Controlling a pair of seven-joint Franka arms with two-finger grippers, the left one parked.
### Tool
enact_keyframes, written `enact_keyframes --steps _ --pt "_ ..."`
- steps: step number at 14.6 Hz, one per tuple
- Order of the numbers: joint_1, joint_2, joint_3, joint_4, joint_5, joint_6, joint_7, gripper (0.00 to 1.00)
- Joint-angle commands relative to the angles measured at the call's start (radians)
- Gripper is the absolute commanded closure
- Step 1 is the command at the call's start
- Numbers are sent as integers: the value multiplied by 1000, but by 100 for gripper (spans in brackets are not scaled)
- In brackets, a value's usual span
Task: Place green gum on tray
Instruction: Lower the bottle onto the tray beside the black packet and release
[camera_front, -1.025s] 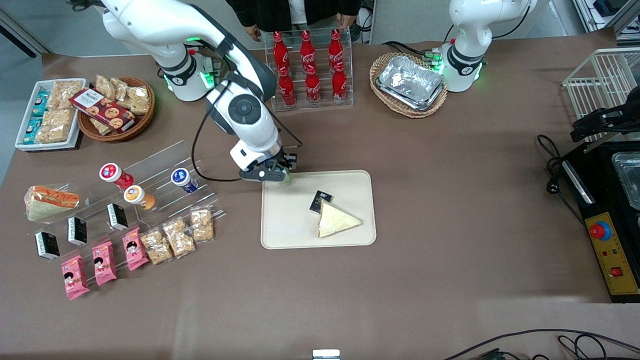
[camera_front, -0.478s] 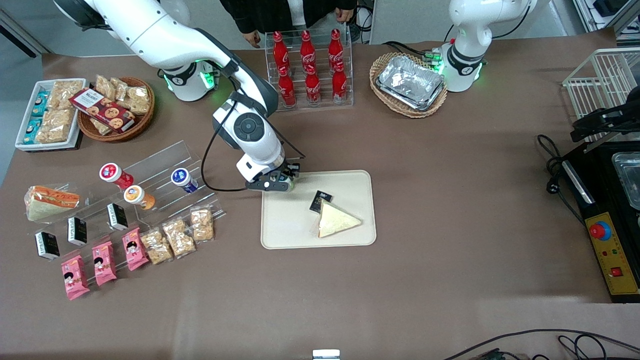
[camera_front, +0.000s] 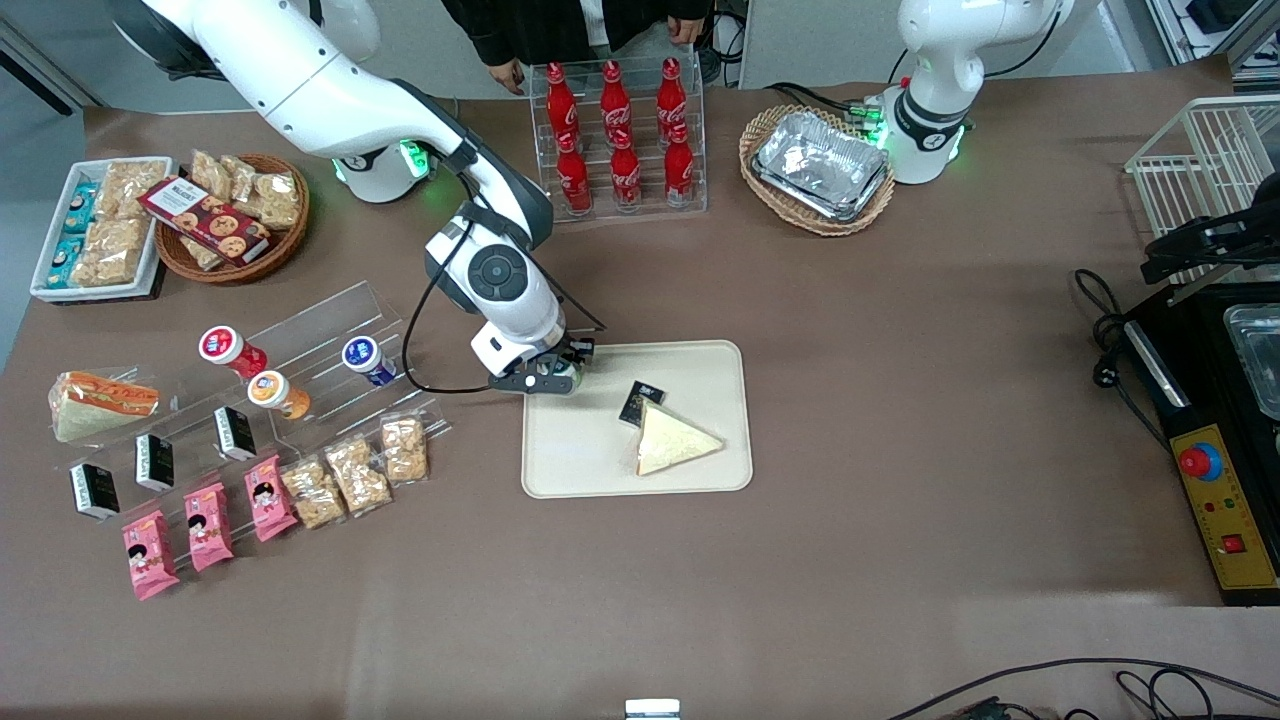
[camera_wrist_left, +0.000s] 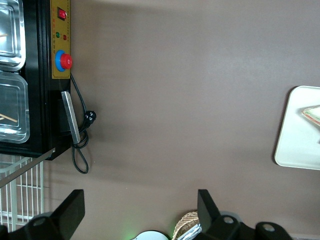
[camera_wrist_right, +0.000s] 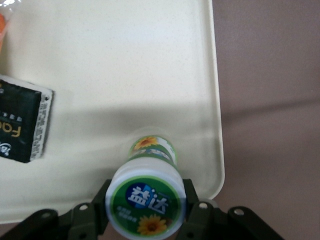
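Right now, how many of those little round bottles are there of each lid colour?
Green lid: 1, the green gum, held by the gripper over the tray
Red lid: 1
Orange lid: 1
Blue lid: 1
Total: 4

Desk (camera_front: 900, 400): brown matte cover, spreading all round the end effector (camera_front: 562, 378), which hangs low over it. Floor (camera_front: 12, 250): grey, off the desk's edge at the working arm's end, well apart from the end effector. Light: even, soft-shadowed.
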Motion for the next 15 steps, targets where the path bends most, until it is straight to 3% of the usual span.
enact_keyframes --steps 1,3,6,7,10,15 --pt "-5 26 -3 24 -31 9 22 39" --pt "-5 26 -4 24 -31 10 22 37" --pt "-11 25 -4 27 -38 7 19 4" --pt "-12 25 -4 27 -38 7 18 0" --pt "-15 7 -3 29 -38 -15 -2 0" --pt "-25 -139 5 87 -14 -201 -10 0"
